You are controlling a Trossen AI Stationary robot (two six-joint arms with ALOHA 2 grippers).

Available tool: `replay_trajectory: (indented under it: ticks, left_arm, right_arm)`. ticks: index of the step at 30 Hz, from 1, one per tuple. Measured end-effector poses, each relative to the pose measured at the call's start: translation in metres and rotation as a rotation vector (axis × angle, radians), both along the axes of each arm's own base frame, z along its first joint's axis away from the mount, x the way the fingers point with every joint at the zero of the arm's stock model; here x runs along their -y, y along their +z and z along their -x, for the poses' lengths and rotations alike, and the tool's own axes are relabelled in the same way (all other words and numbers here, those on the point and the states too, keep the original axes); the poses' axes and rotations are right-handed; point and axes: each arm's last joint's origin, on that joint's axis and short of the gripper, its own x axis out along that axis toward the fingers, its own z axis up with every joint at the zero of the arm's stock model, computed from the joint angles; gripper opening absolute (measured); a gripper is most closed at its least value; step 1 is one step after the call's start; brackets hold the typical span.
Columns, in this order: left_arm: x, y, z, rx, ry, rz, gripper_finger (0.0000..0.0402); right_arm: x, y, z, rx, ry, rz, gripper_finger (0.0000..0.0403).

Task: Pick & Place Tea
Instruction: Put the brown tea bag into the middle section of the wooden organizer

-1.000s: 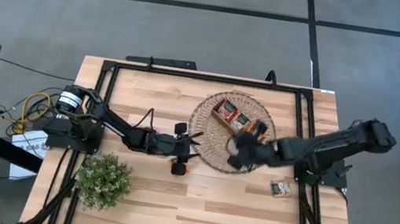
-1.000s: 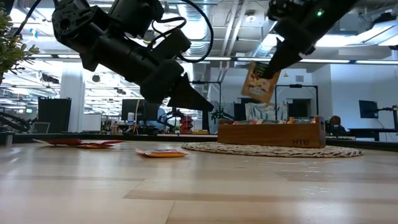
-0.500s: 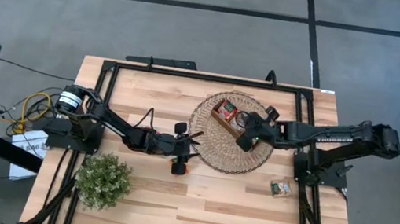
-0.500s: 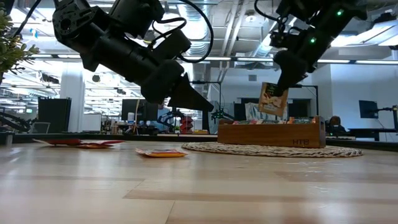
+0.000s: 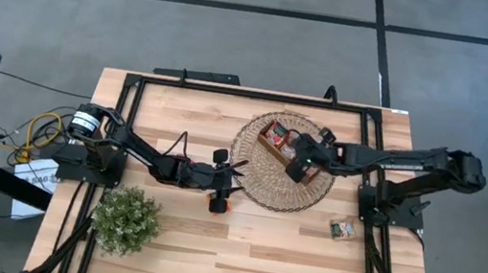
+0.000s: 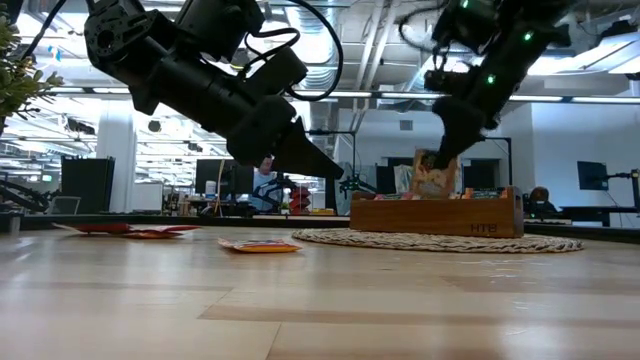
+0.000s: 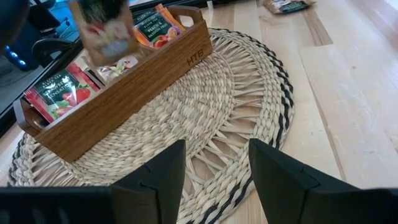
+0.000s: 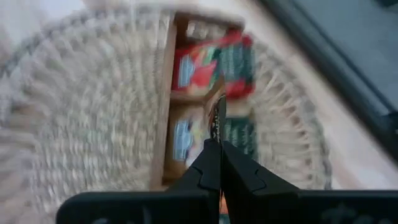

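A: So, where is the tea sachet [image 6: 432,172] compared with the right gripper [image 8: 214,144]?

B: It is pinched edge-on between that gripper's fingers, which are pressed together on it. In the low view it hangs below the gripper, its lower edge at the top of the wooden tray [image 6: 436,214]. From above, the gripper sits over the tray's middle, on the round woven mat [image 5: 261,183].

A: And the rest of the tea?

B: Red sachets [image 7: 62,93] lie in one end compartment, and an orange one [image 7: 155,28] stands at the other end. One green-and-white sachet [image 5: 341,231] lies on the table [image 5: 284,259] by the right arm's base, well apart from the mat. An orange sachet [image 6: 260,245] lies flat on the wood near the left gripper [image 5: 236,179], with red ones [image 6: 125,230] farther back.

A: What about that left gripper?

B: Its fingers [image 7: 161,177] are spread with nothing between them, hovering at the mat's edge and facing the tray.

A: Any writing you can read?

B: The tray's side is marked "HTB". The print on the sachets is too small to make out, though the orange one seems to show peaches. The potted plant [image 5: 127,220] stands at the table's front left.
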Motion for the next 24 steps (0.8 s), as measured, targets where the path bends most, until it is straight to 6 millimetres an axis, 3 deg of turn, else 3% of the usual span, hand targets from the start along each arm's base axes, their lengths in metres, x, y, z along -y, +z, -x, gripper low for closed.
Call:
replay_trajectory:
  ticks: [8,17,20,24]
  left_arm:
    - [0.0,0.001,0.0,0.008,0.0,0.001,0.017]
    - [0.0,0.001,0.0,0.008,0.0,0.001,0.017]
    - [0.0,0.001,0.0,0.007,0.0,0.001,0.017]
    - [0.0,0.0,0.0,0.005,0.0,0.001,0.017]
  right_arm:
    - [0.003,-0.026,-0.012,-0.112,0.022,-0.013,0.0]
    - [0.003,-0.03,-0.013,-0.125,0.023,-0.018,0.0004]
    - [0.003,-0.025,-0.012,-0.114,0.016,-0.021,0.003]
    - [0.004,-0.008,-0.011,-0.108,-0.009,-0.027,0.01]
